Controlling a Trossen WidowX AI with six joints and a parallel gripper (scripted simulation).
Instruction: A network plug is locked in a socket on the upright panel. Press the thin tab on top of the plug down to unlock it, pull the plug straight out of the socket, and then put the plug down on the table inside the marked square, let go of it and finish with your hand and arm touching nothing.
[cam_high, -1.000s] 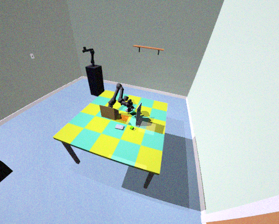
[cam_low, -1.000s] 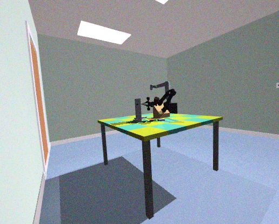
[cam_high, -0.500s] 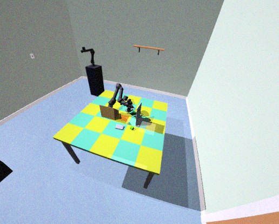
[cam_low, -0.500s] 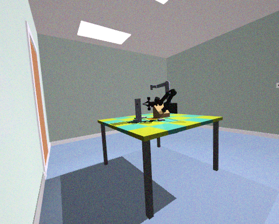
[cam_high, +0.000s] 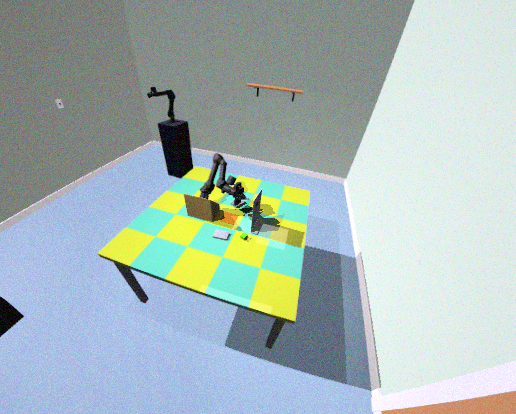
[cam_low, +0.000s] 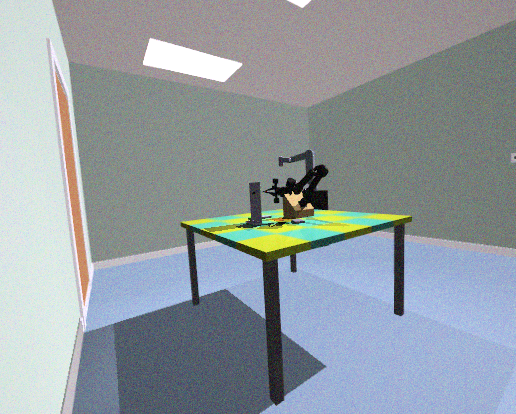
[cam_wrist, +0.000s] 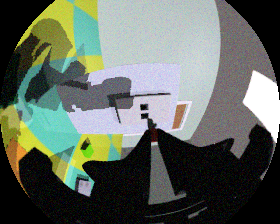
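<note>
Gripping the plug (cam_wrist: 150, 136), the gripper (cam_low: 274, 190) hung in the air beside the panel (cam_low: 255, 202).

Its jaws were nearly closed on the small plug, which was out of the socket (cam_wrist: 145, 106) and off the checked table (cam_high: 150, 250). Below, near the panel's foot, lay the orange marked square (cam_high: 231, 217), and further out a green block (cam_high: 244, 236) and a white pad (cam_high: 221, 234).
</note>
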